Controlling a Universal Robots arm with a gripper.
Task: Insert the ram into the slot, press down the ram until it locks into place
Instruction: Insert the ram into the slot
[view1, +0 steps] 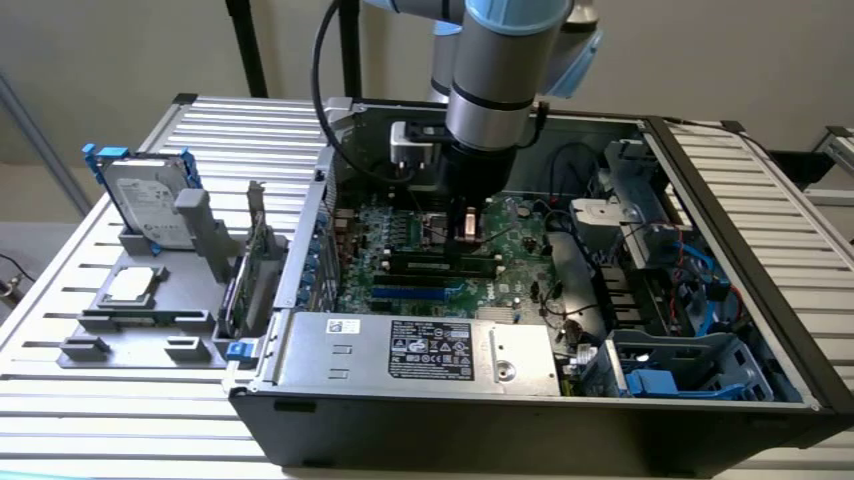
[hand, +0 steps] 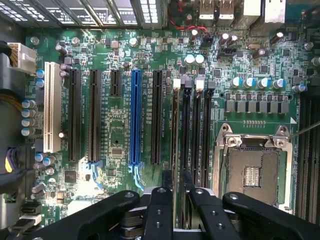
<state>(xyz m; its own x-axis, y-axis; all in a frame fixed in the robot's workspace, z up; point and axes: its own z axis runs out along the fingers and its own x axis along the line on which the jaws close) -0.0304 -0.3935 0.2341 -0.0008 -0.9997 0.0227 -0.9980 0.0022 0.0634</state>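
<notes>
in the computer case (view1: 534, 400) on the worktop (view1: 120, 420), the hand (hand: 176, 182) straddles the ram (hand: 174, 130), lengthwise along the slot (hand: 176, 85); clamped or not, unclear.

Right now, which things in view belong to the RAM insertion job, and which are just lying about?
Job:
- ram
- memory slots
- gripper, above the slots

Lying about:
- hard drive
- expansion card
- blue connector strip
- CPU socket
- power supply
</notes>
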